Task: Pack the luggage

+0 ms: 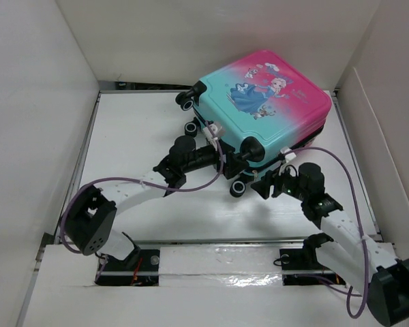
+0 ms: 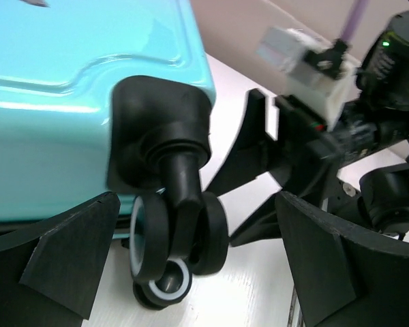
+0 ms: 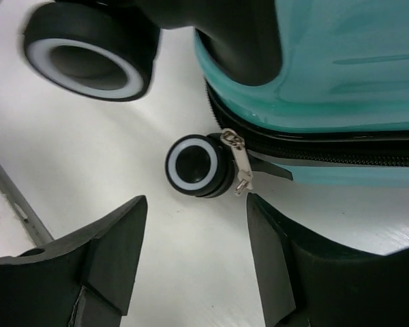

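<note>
Saw the luggage shut and zipped at the back of the table, insides hidden. Found left gripper wide open by a wheel, right gripper open too, both empty.

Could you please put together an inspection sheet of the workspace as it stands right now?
Surface: white table, bare where it shows.
Job's things: luggage lies flat at the back, just right of centre, shell closed, princess picture up, wheels toward the arms; zipper pull hangs at the seam beside a wheel.
Clutter: nothing seen.
End effectors: left end effector open, facing a corner wheel; right end effector open and empty, facing the zipper pull.
Cables: purple cables loop along both arms, close to the luggage's near edge.
Surroundings: white panels enclose the table on three sides.
</note>
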{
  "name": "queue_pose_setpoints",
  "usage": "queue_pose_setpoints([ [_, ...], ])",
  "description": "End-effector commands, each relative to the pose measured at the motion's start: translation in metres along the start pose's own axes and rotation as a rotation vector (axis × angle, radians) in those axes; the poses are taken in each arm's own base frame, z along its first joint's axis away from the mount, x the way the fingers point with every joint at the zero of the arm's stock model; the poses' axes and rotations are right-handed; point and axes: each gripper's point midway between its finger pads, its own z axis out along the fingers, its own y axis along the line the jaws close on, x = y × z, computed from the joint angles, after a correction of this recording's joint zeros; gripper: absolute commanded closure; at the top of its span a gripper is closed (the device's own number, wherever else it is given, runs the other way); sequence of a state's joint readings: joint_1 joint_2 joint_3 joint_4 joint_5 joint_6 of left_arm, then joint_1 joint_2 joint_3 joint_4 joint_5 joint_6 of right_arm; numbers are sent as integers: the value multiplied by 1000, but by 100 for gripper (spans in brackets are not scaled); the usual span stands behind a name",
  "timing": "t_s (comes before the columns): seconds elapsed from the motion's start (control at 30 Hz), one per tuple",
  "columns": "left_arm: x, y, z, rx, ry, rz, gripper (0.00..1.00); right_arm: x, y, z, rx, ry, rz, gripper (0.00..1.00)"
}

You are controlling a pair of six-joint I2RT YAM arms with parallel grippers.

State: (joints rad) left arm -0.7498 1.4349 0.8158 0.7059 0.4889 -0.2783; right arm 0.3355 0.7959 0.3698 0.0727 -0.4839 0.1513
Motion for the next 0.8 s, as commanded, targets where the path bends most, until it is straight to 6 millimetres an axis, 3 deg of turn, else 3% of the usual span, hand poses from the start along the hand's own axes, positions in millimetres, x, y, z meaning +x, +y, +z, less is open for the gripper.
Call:
queue_pose_setpoints([
  [0.0,-5,-5,16,9,37,72,1,-30,-6,14,30,-80,-30,33],
  [0.1,-1,0,26,-5,55,69,1,-30,-17,27,59,-112,11,31],
  [0.23,-1,9,26,-55,61,74,8,-35,-23,40,57,-125,32,29],
  [0.33,3,11,25,-63,75,82,16,-38,-16,48,13,-142,39,39],
  [0.47,11,13,27,-55,98,76,24,-42,-18,55,9,-143,43,41],
  [0.5,11,13,27,-55,98,77,26,-40,-19,57,7,-138,54,44],
  [0.53,12,12,28,-49,100,76,28,-44,-17,58,-7,-152,48,55],
  [0.6,12,11,31,-37,101,74,33,-47,-16,58,-9,-169,54,61],
  [0.63,12,10,32,-31,103,68,36,-50,-17,58,-3,-185,52,73],
  [0.67,12,10,34,-25,102,67,38,-52,-17,58,-5,-192,52,78],
  [0.77,12,7,37,-3,102,55,51,-57,-11,59,-29,-218,49,93],
])
